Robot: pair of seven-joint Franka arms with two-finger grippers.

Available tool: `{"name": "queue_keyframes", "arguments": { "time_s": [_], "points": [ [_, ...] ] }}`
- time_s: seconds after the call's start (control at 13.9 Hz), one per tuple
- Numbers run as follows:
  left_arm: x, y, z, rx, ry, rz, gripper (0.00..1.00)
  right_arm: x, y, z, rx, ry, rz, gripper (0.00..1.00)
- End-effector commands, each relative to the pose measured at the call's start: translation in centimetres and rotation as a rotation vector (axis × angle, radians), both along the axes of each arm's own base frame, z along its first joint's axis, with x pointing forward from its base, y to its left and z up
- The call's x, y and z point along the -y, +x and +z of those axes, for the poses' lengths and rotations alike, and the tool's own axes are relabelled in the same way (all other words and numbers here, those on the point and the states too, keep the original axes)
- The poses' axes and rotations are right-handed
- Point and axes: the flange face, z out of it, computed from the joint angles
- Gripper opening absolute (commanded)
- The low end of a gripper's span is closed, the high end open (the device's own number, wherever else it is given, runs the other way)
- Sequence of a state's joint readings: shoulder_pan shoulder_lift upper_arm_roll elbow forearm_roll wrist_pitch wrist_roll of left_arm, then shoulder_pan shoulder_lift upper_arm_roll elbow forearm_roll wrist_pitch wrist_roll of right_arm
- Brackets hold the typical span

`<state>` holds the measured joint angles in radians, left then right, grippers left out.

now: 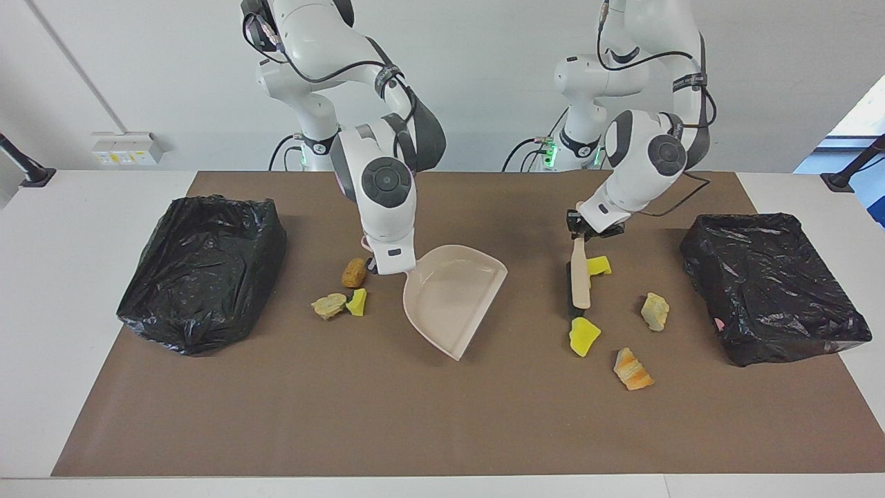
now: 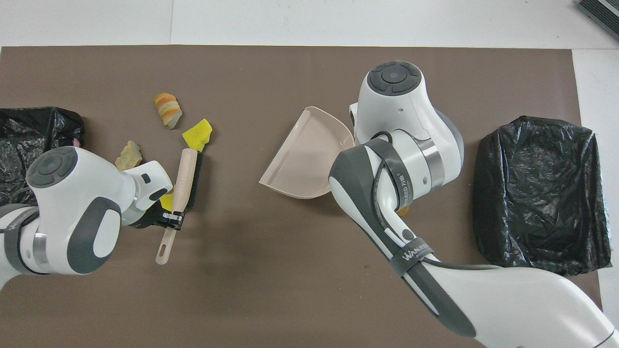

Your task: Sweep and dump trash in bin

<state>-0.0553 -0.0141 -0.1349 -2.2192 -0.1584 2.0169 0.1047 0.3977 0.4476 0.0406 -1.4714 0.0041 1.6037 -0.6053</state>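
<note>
Gripping brush (image 1: 579,277) handle, left gripper (image 1: 579,234) bent low, right gripper (image 1: 377,265) clamping tilted dustpan (image 1: 453,297)

Seven small scraps of trash are lying loose on the brown table mat. A brown oval croquette (image 1: 354,272) is sitting beside the pink plastic dustpan (image 1: 453,297), with a beige crusty chunk (image 1: 328,305) touching a yellow sponge wedge (image 1: 357,302) just farther from the robots. Toward the left arm's end, another yellow sponge wedge (image 1: 599,265), a third (image 1: 583,336), a beige chunk (image 1: 654,311) and an orange-striped pastry piece (image 1: 632,369) are lying apart from the dustpan
</note>
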Motion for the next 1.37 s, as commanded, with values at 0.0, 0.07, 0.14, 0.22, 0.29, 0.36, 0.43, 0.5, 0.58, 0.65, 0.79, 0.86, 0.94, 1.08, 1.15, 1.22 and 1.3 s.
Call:
{"name": "queue_keyframes", "arguments": {
  "time_s": [0.0, 0.07, 0.14, 0.22, 0.29, 0.36, 0.43, 0.5, 0.58, 0.65, 0.79, 0.86, 0.94, 1.08, 1.15, 1.22, 1.3],
  "points": [
    [-0.4, 1.5, 4.0, 0.014, 0.045, -0.040, 0.00, -2.0, -1.5, -0.3, 0.023, -0.012, 0.080, 0.00],
    [-0.5, 1.8, 5.3, 0.007, 0.055, -0.041, 0.00, -2.3, -1.6, -0.4, 0.026, -0.015, 0.088, 0.00],
    [-1.7, 2.1, 6.8, 0.018, 0.059, -0.020, 0.00, -2.9, -1.8, -0.6, 0.032, -0.010, 0.098, 0.00],
    [-3.1, 2.1, 7.5, 0.021, 0.067, 0.002, 0.00, -3.5, -2.0, -1.2, 0.043, 0.000, 0.107, 0.00],
    [-4.0, 2.0, 7.6, 0.024, 0.089, 0.004, 0.00, -4.3, -2.3, -1.9, 0.051, 0.009, 0.119, 0.00],
    [-5.5, 2.2, 7.5, 0.032, 0.123, 0.011, 0.00, -5.2, -2.7, -2.3, 0.058, 0.014, 0.135, 0.00],
    [-7.7, 2.5, 7.5, 0.040, 0.147, 0.037, 0.00, -5.5, -2.8, -2.9, 0.054, 0.013, 0.142, 0.00],
    [-9.9, 2.6, 7.4, 0.048, 0.152, 0.075, 0.00, -5.8, -2.9, -3.2, 0.053, 0.011, 0.148, 0.00],
    [-12.3, 2.9, 7.2, 0.063, 0.151, 0.123, 0.00, -6.3, -3.3, -3.9, 0.048, -0.004, 0.176, 0.00],
    [-13.7, 3.0, 6.6, 0.064, 0.153, 0.150, 0.00, -7.4, -4.3, -4.3, 0.058, -0.054, 0.256, 0.00],
    [-15.7, 2.2, 4.7, 0.054, 0.198, 0.155, 0.00, -7.4, -5.0, -4.4, 0.063, -0.109, 0.302, 0.00],
    [-16.0, 1.5, 3.5, 0.037, 0.206, 0.171, 0.00, -7.5, -5.0, -4.4, 0.064, -0.111, 0.310, 0.00],
    [-15.9, 1.0, 2.6, 0.026, 0.212, 0.203, 0.00, -7.6, -5.0, -4.3, 0.065, -0.109, 0.314, 0.00],
    [-15.3, 0.1, 0.9, -0.003, 0.229, 0.261, 0.00, -8.3, -5.9, -4.2, 0.063, -0.117, 0.324, 0.00],
    [-15.0, -0.4, 0.1, -0.011, 0.231, 0.269, 0.00, -9.0, -6.5, -4.0, 0.064, -0.118, 0.337, 0.00],
    [-14.6, -1.0, -0.7, -0.009, 0.230, 0.267, 0.00, -9.1, -6.6, -4.1, 0.063, -0.119, 0.337, 0.00],
    [-14.3, -1.4, -0.7, -0.005, 0.229, 0.271, 0.00, -8.9, -6.7, -4.4, 0.061, -0.119, 0.337, 0.00]
  ]
}}
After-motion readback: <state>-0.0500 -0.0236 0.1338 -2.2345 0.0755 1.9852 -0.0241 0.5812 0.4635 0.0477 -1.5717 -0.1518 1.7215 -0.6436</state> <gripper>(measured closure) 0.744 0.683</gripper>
